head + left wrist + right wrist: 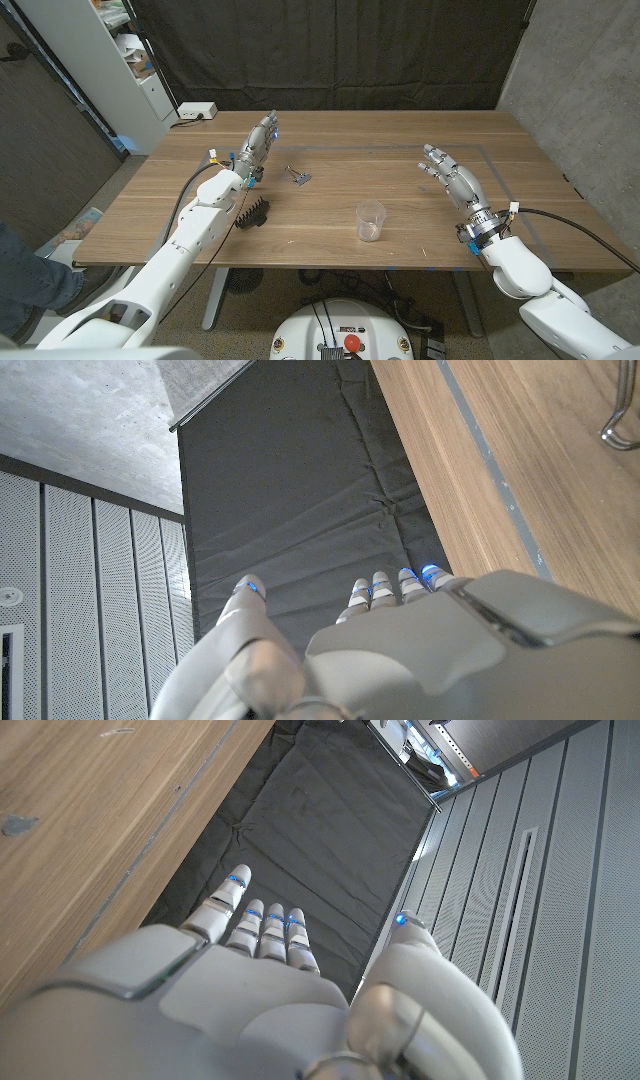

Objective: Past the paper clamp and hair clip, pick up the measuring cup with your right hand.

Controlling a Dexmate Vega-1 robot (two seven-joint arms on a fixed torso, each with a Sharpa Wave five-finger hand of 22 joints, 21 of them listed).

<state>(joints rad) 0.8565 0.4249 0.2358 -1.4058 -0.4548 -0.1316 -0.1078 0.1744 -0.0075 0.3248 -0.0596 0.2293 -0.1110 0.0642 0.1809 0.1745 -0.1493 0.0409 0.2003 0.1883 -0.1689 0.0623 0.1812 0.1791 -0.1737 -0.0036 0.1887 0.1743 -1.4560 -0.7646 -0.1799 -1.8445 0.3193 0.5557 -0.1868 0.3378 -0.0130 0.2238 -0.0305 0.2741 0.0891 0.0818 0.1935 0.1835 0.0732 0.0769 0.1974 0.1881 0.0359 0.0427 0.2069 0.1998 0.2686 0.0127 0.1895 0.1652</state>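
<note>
A clear plastic measuring cup point(371, 220) stands upright near the table's front edge, at the middle. A small metal paper clamp point(298, 177) lies behind it to the left, and its wire handle point(622, 415) shows in the left wrist view. A black hair clip point(255, 213) lies left of the cup. My right hand point(452, 178) is raised to the right of the cup, fingers spread, holding nothing; its palm side shows in the right wrist view. My left hand point(259, 143) is lifted behind the hair clip, fingers straight, empty; its palm side shows in the left wrist view.
The wooden table point(400, 150) has a dark curtain behind it. A white power strip point(196, 111) sits at the back left corner. A white shelf point(120, 60) stands at the far left. A person's leg point(30, 275) shows at the left edge.
</note>
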